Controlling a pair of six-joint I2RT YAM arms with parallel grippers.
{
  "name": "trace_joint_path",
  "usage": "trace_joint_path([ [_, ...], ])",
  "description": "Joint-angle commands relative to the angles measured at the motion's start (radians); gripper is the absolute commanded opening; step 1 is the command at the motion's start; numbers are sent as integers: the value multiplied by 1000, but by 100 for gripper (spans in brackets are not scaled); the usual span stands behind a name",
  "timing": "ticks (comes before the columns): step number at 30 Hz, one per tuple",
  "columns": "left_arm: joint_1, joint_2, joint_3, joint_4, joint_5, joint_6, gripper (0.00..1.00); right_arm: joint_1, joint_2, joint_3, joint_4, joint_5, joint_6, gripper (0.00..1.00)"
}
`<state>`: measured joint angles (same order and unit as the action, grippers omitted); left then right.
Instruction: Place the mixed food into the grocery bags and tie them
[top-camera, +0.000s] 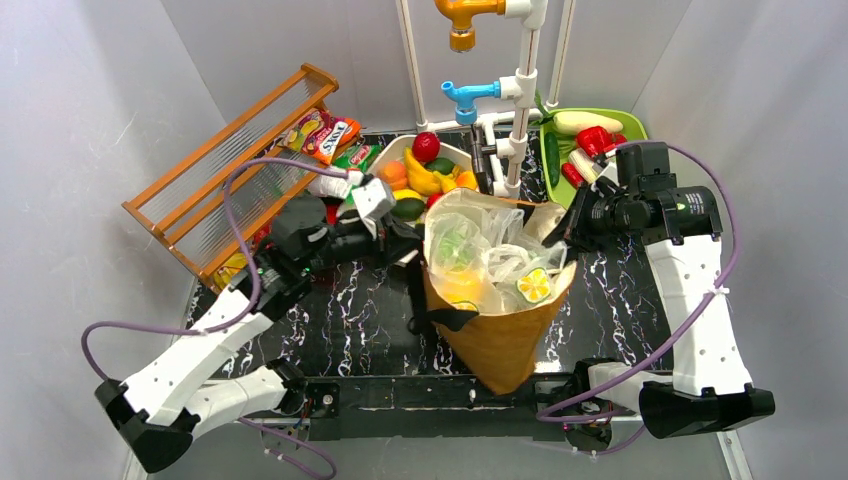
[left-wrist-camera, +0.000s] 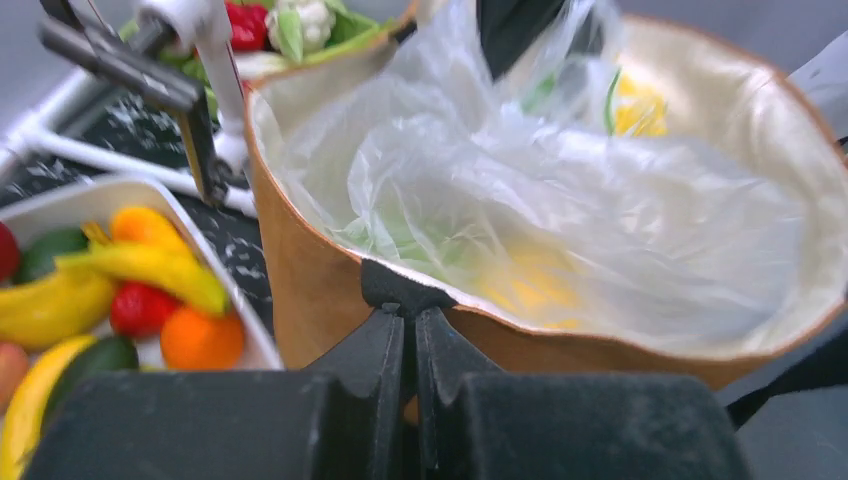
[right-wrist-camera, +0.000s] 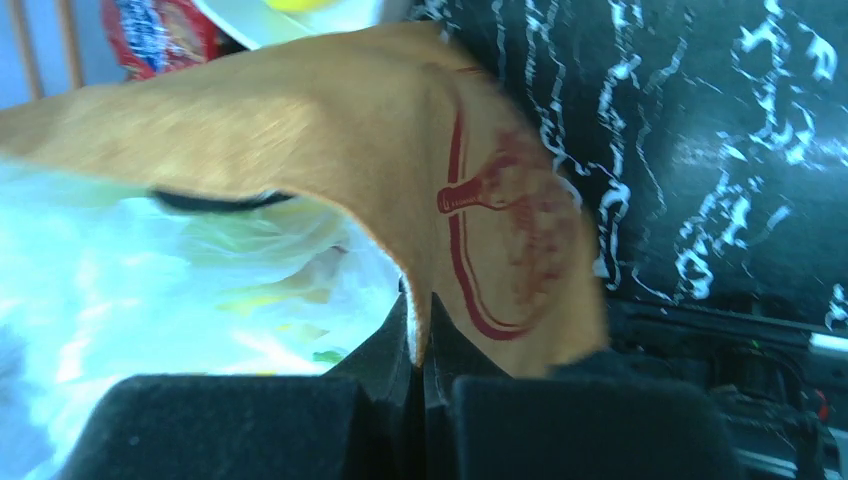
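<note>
The tan tote (top-camera: 500, 340) stands right of centre at the front edge of the table, mouth up, with the clear lemon-print plastic bag (top-camera: 470, 250) stuffed inside it. So that's two bags, one nested in the other. Something yellow and something green show through the plastic, but they're too blurry to name.

Both grippers are on the tote's rim. The left gripper (left-wrist-camera: 412, 345) is pressed together on the rim at about 9 o'clock of the mouth, right where a black strap joins. The right gripper (right-wrist-camera: 420, 345) is pinching the rim's edge at about 2 o'clock.

My read is that this is the packing step, with the mouth held up and spread, and tying is a long way off. Next, one arm would have to let go and fetch food while the other keeps the rim from flopping. The plastic sits bunched over the opening, so it could block a drop.

Loose stuff, counted:
- One white tray (top-camera: 392, 152) at 11 o'clock of the tote. It holds one red apple (top-camera: 426, 147), at least two bananas (top-camera: 425, 182), two orange fruits (top-camera: 395, 172), one avocado (top-camera: 441, 165) and a few more I can't sort out.
- Three snack packets (top-camera: 325, 133) that I can count, further out at 10–11 o'clock.
- One green tray (top-camera: 628, 125) of vegetables at 1 o'clock.
- One wooden rack (top-camera: 235, 170) at 9–10 o'clock.
</note>
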<state>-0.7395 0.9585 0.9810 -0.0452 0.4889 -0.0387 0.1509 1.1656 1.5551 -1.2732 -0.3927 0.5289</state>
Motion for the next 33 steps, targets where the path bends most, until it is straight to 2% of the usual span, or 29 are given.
trace_joint_path([
  [1, -4, -47, 194, -66, 7, -28, 0, -4, -3, -18, -111, 142, -79, 1],
  [3, -3, -20, 244, -114, 25, -22, 0, -4, -20, -75, -89, 101, -92, 1],
  [5, -4, 2, 169, -87, 57, -67, 0, -3, -19, -160, -54, 1, -116, 1],
  [7, -9, 14, 94, -55, 71, -124, 0, -4, 8, -174, -81, -25, -146, 1],
  [9, -21, 8, 17, -53, 25, -145, 0, -2, -8, -191, -62, -53, -151, 1],
  [10, -24, 19, 36, -84, -5, -143, 0, 1, 4, -137, -83, -72, -150, 1],
  [12, -30, 90, 177, -117, 16, -136, 0, 12, 9, 38, -77, -160, -132, 1],
  [14, -52, 179, 293, -114, 33, -152, 0, 30, -18, 24, -13, -241, -139, 1],
  [16, -102, 251, 409, -112, 27, -146, 0, 32, -21, 46, -41, -251, -151, 1],
  [22, -172, 388, 590, -108, 24, -158, 0, 31, -16, 141, -147, -76, -123, 1],
  [33, -215, 594, 685, 87, 59, -200, 0, 30, -13, 229, -299, 341, -82, 1],
])
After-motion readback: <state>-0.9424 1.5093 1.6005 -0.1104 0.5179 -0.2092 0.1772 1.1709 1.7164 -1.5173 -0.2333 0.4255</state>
